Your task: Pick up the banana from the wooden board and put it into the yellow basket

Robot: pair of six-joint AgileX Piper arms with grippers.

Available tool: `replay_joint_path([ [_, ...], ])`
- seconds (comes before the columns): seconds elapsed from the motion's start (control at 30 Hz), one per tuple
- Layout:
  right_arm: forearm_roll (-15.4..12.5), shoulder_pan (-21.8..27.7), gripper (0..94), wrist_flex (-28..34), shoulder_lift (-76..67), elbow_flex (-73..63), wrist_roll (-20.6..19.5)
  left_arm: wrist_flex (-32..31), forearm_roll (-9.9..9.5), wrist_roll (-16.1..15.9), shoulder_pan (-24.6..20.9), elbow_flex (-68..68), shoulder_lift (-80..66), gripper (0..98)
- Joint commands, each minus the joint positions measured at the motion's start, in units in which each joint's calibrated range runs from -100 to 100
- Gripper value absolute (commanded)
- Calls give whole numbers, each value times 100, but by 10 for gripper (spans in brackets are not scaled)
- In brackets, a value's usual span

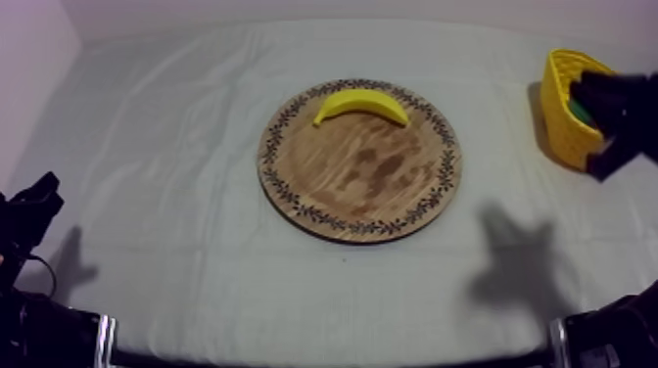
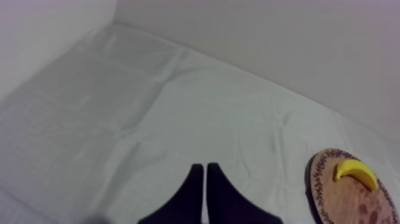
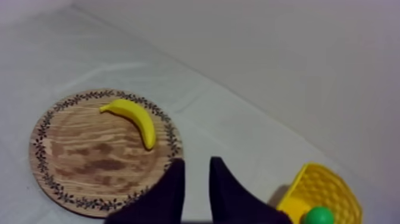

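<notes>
Right gripper (image 3: 196,162) jaws narrowly spread, empty — curved yellow toy banana (image 3: 136,119) lies ahead-left of them on round wooden board (image 3: 83,156); best to straddle its mid-body crosswise.

Test rig: cloth-draped table (image 1: 176,254), bare wall (image 2: 268,47)

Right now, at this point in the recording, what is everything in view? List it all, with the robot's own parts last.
wooden board: one, brown with a dark patterned rim, middle of the table
banana: one, yellow, lying on the far part of the board
yellow basket: one, yellow, far right of the table
green round thing: one, green, inside the basket; kind unclear
cloth: one, grey-white, covering the table
left gripper: one, black, fingers together, low at the left side over bare cloth
right gripper: one, black, fingers apart and empty, raised near the basket
</notes>
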Motion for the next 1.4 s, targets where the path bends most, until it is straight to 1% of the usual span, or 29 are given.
replay_joint_path([
  [0.0, 39, 13, 195, 503, 934, -1791, 66, -2, 1, 1, -2, 4, 3, 1],
  [0.13, 365, -30, 224, 1175, 1892, -3156, -49, -2, 1, 1, -2, 4, 3, 1],
  [0.2, 516, -66, 236, 1369, 2374, -3673, -93, -2, 1, 1, -2, 4, 3, 1],
  [0.27, 603, -109, 244, 1536, 2872, -4122, -76, -2, 1, 1, -2, 4, 3, 1],
  [0.47, 655, -254, 267, 1974, 4206, -4986, 102, -2, 1, 0, -2, 4, 3, 1],
  [0.57, 635, -327, 299, 2160, 4775, -5231, 261, -2, 1, 0, -2, 4, 3, 1],
  [0.63, 685, -370, 328, 2382, 5140, -5453, 339, -2, 1, 1, -2, 4, 3, 1],
  [0.7, 861, -435, 362, 2647, 5481, -5687, 313, -2, 1, 1, -2, 4, 3, 1],
  [0.8, 1215, -536, 386, 2941, 5923, -5878, 192, -2, 1, 1, -2, 4, 3, 1],
  [0.87, 1406, -592, 374, 3036, 6162, -5892, 141, -2, 1, 1, -2, 4, 3, 1],
  [0.97, 1615, -682, 331, 3104, 6458, -5865, 116, -2, 1, 1, -2, 4, 3, 1],
  [1.07, 1831, -807, 213, 3210, 6722, -5868, 79, -2, 1, 1, -2, 4, 3, 1],
  [1.13, 1921, -883, 182, 3233, 6882, -5858, 71, -2, 1, 1, -2, 4, 3, 1],
  [1.23, 2023, -1009, 191, 3244, 7080, -5841, 79, -2, 1, 1, -2, 4, 3, 1],
  [1.37, 2143, -1086, 243, 3407, 7277, -5931, 26, -2, 1, 1, -2, 4, 3, 1],
])
